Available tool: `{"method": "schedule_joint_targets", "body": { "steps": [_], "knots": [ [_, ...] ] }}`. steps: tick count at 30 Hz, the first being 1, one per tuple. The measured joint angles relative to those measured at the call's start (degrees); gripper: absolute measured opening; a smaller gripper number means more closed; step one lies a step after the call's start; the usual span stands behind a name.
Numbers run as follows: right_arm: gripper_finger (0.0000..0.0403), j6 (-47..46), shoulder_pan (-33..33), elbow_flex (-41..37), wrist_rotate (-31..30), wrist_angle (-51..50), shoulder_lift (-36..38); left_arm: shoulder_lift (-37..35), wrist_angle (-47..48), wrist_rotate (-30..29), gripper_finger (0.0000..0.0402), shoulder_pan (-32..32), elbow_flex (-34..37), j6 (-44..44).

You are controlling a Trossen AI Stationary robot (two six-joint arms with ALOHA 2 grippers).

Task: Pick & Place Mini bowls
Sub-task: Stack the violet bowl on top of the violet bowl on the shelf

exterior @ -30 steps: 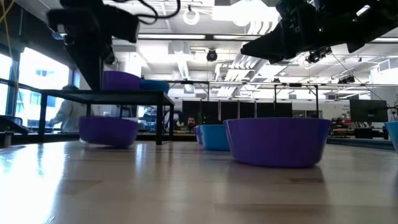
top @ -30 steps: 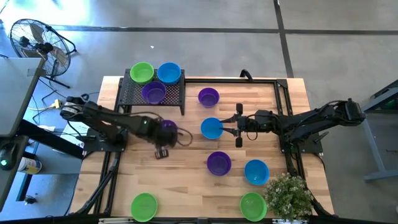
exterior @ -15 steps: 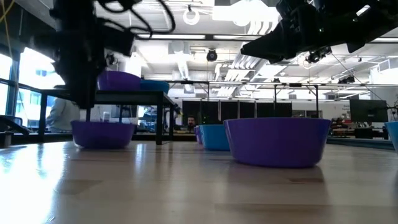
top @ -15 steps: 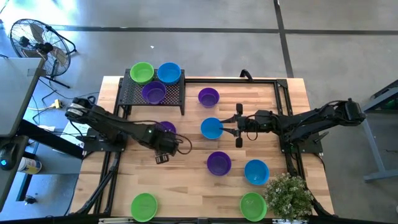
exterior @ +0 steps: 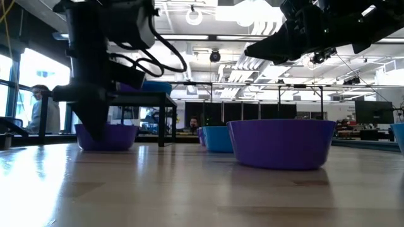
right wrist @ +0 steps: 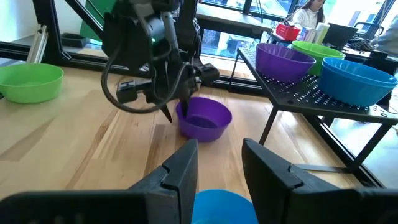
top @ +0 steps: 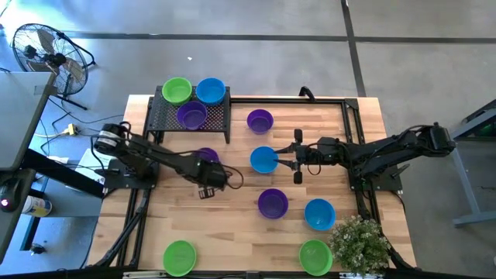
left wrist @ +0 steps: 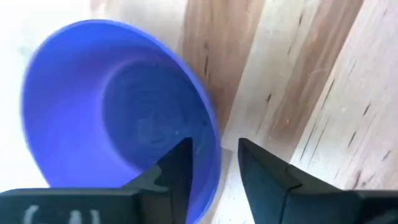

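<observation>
purple bowl (top: 205,156) on the table, left gripper (top: 206,182) open astride its rim

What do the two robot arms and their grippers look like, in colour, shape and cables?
Both arms are black, built of slim jointed segments. The left gripper and the right gripper each end in two flat, dark, wedge-shaped fingers. Loose black cables loop beside the left wrist. No markings are readable.
</observation>
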State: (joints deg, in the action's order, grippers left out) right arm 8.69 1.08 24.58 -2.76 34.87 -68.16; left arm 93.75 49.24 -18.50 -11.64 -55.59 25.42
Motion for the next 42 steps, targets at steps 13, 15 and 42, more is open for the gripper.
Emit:
{"method": "schedule_joint_targets", "body": {
  "steps": [13, 15, 42],
  "knots": [
    [0.0114, 0.3, 0.0, 0.0, -0.02, -0.55, 0.0, -0.31, 3.34, 4.44, 0.001, 0.76, -2.24, -5.25],
    [0.0114, 0.28, 0.0, 0.0, -0.02, -0.63, 0.0, -1.97, 6.37, 4.44, 0.0006, 0.76, -4.25, -5.21],
    [0.0114, -0.29, 0.0, 0.0, -0.02, -1.22, 0.0, -15.98, 32.5, 2.54, 0.0001, 27.04, -36.04, -17.42]
  ]
}}
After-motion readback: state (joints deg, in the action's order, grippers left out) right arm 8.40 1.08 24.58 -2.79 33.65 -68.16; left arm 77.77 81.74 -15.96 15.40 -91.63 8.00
